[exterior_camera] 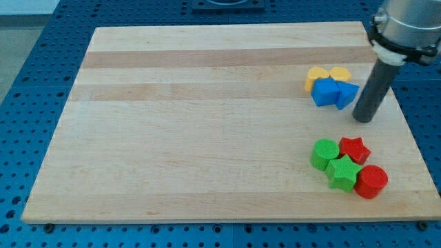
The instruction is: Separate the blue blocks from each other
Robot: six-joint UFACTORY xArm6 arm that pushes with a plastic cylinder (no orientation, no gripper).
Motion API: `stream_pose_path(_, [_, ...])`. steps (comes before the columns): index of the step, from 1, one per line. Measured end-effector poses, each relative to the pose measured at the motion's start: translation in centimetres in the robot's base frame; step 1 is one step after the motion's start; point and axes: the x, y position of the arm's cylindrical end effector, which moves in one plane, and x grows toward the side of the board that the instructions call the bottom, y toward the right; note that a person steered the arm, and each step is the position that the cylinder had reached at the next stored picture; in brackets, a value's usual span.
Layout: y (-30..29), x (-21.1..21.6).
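Two blue blocks touch each other at the view's upper right: a blue cube-like block (324,91) on the left and a blue triangular block (346,94) on its right. Two yellow blocks sit against their top side: a yellow pentagon-like block (315,75) and a yellow heart-like block (340,73). My tip (363,118) rests on the board just to the right of and slightly below the blue triangular block, a small gap apart from it.
A cluster lies at the view's lower right: a green cylinder (324,153), a green star (342,171), a red star (354,149) and a red cylinder (372,182). The wooden board (207,124) has its right edge close to the tip.
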Motion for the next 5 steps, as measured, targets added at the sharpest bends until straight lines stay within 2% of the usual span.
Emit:
stream_pose_path(1, [0.0,-3.8])
stream_pose_path(2, [-2.2,-5.8])
stream_pose_path(4, [-12.2,-3.8])
stream_pose_path(5, [-13.3,-3.9])
